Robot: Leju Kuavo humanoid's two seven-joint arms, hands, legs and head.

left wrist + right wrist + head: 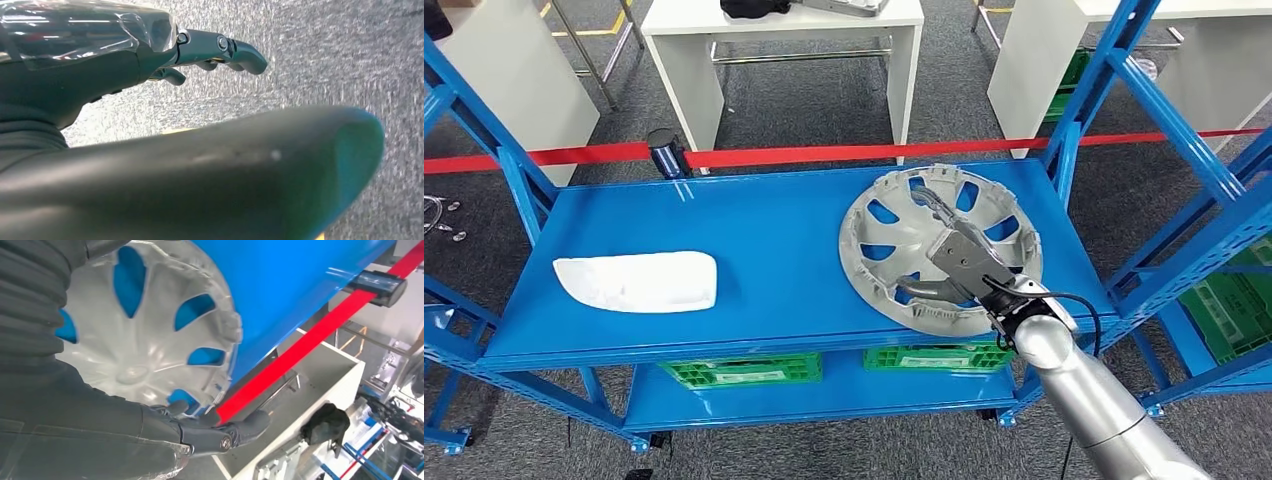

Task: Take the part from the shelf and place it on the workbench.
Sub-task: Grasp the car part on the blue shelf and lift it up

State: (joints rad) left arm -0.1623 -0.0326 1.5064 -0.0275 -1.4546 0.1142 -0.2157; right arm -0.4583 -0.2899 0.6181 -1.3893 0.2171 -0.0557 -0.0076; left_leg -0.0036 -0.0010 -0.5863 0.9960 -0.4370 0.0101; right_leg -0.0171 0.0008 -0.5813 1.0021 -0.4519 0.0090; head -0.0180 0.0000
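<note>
A silver hubcap [894, 240] lies on the right side of the blue shelf's top deck [774, 220]. Its near rim reaches the deck's front edge. My right hand [964, 258] lies over the hubcap, fingers stretched toward its far rim and thumb curved near the front rim. In the right wrist view the dark fingers [240, 427] run past the hubcap [145, 340] rim, straight and not closed on it. My left hand [100, 75] hangs over grey carpet with its fingers extended and nothing in it.
A white moulded part [639, 282] lies on the deck's left side. Green crates [744, 370] sit on the lower deck. Blue uprights [1064, 150] frame the shelf. Behind it run a red barrier tape [824, 155] with a black post [664, 150], and white tables [784, 30].
</note>
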